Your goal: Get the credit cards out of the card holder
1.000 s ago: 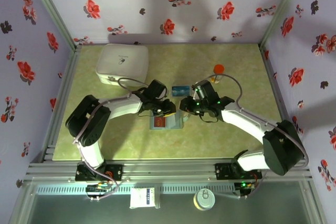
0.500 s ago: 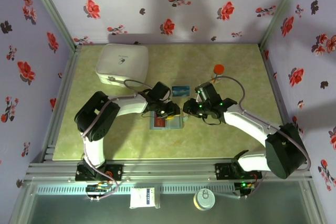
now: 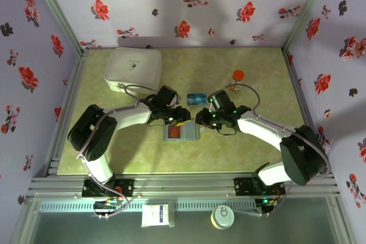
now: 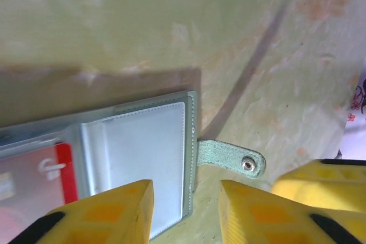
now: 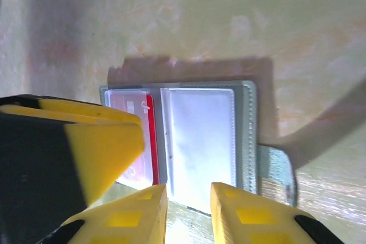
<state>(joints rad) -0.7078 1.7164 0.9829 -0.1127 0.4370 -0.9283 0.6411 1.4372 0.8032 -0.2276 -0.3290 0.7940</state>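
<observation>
The card holder (image 3: 180, 133) lies open and flat on the green table. A red credit card (image 5: 150, 135) sits under its left clear sleeve, and its right clear sleeve (image 4: 148, 158) looks empty. A blue credit card (image 3: 197, 99) rests on a clear plastic stand just behind the holder. My left gripper (image 4: 186, 210) is open, its fingers either side of the holder's right edge beside the snap tab (image 4: 231, 158). My right gripper (image 5: 189, 210) is open with a narrow gap at the near edge of the empty sleeve. In the top view both grippers, left (image 3: 182, 115) and right (image 3: 201, 119), hover close together at the holder's far right corner.
A white rounded box (image 3: 133, 70) stands at the back left. An orange-capped bottle (image 3: 238, 78) stands at the back right, behind the right arm. The left gripper's yellow finger (image 5: 86, 141) crowds the left of the right wrist view. Flowered walls close in three sides.
The left gripper swung slightly right, then back left, over the holder. The right gripper came down a little. The holder and the blue card have not moved.
</observation>
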